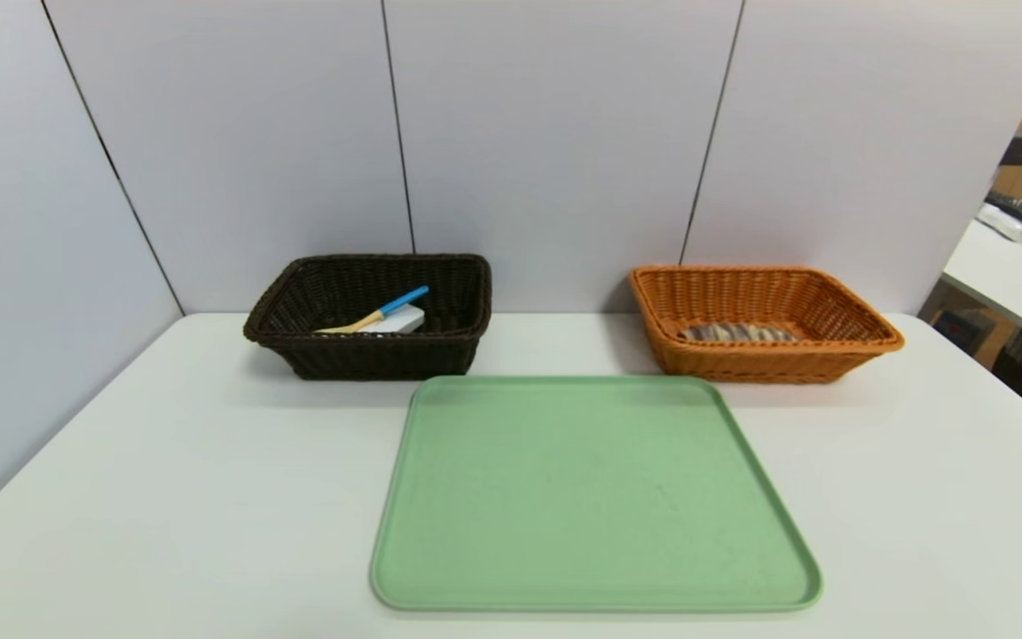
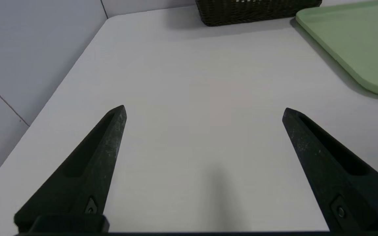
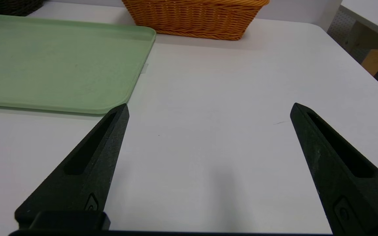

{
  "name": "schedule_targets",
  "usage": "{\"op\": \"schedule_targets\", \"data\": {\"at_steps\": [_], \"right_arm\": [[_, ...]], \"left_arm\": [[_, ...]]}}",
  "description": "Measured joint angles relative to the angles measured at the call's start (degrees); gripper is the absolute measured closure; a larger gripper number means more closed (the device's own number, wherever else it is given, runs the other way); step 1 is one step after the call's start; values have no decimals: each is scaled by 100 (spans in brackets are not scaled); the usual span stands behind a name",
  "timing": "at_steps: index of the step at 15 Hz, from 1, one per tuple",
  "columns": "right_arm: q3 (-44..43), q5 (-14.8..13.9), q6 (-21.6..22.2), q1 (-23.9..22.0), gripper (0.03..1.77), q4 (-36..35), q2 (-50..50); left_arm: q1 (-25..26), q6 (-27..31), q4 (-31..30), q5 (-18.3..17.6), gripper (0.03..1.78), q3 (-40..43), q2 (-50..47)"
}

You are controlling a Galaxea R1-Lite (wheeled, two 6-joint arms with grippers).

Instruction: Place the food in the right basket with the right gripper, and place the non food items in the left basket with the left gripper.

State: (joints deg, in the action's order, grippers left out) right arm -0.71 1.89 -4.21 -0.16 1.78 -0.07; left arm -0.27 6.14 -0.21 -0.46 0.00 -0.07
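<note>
The sorting looks finished. The bread (image 1: 735, 333) lies in the orange basket (image 1: 866, 330); the spoon (image 1: 378, 312) and white case (image 1: 397, 321) in the dark basket (image 1: 280, 311). The green tray (image 1: 595, 497) holds nothing. The left gripper (image 2: 203, 111) and right gripper (image 3: 208, 108) hover over the table, fingers spread, holding nothing.

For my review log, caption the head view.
Bare green tray; spoon and case in dark basket, bread in orange basket.

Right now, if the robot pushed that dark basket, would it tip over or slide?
Probably slide. The dark basket is low and wide with flared sides, so tipping seems unlikely. It looks light: woven wicker, holding only a spoon and a white case. The white table looks smooth, so it may skid easily.
</note>
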Motion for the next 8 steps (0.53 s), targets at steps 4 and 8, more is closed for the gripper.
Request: {"op": "schedule_targets", "data": {"at_steps": [4, 8], "right_arm": [[-6, 1, 2, 5, 10, 0, 0], [-9, 0, 2, 0, 10, -2, 0]], "left_arm": [[0, 83, 50, -146, 12, 0, 0], [0, -312, 51, -113, 12, 0, 0]]}}
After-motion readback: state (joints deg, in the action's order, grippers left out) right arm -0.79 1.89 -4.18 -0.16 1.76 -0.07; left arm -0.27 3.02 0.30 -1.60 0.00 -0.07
